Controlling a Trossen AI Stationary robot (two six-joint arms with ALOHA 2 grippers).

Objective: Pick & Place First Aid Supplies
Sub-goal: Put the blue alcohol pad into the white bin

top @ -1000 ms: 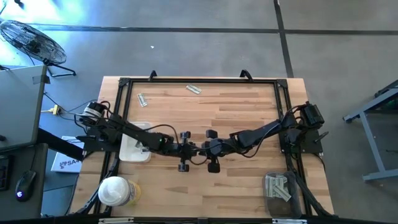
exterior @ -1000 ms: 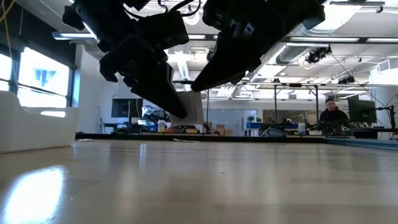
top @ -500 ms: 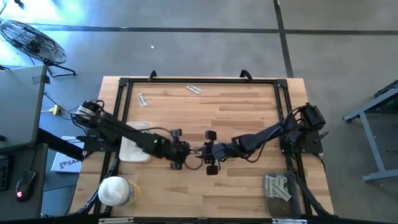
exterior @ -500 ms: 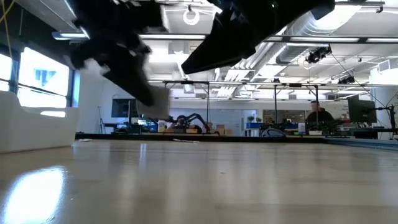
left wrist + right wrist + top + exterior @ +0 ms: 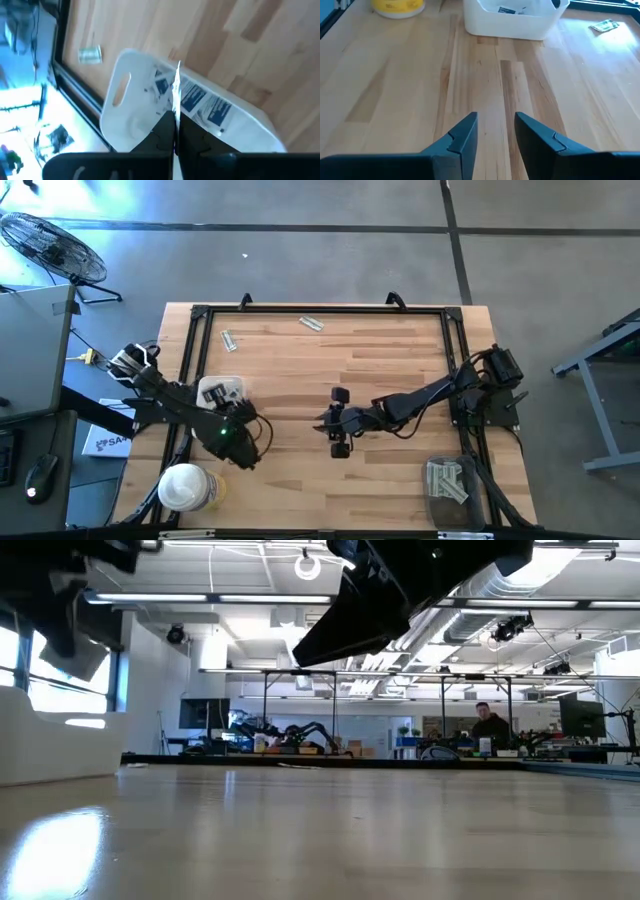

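Observation:
The first aid supplies are small flat packets. Several white ones with blue print lie in the white tray (image 5: 125, 115) (image 5: 207, 392) at the table's left. My left gripper (image 5: 175, 120) (image 5: 233, 428) hangs over the tray's near end, shut on one white packet (image 5: 176, 85) that shows edge-on. Two loose packets (image 5: 229, 340) (image 5: 311, 323) lie flat near the far edge. My right gripper (image 5: 495, 122) (image 5: 334, 423) stands open over the table's middle with nothing between its fingers. My left gripper pinches the white packet's upper edge between its two fingers. The fingers slant down from the near side toward the tray. The packet stands out beyond the fingertips, edge-on to the wrist camera and lifted clear above the tray.
A round white-lidded tub (image 5: 183, 487) stands at the near left corner, beside the tray. A bin of grey-green strips (image 5: 447, 480) sits at the near right. A black frame (image 5: 320, 310) runs around the table. Bare wood lies between the two grippers.
My left gripper has drawn away from the right gripper at the table's middle and swung toward the left edge, over the tray, turning and tipping downward as it went and carrying the white packet. My right gripper has stayed over the middle.

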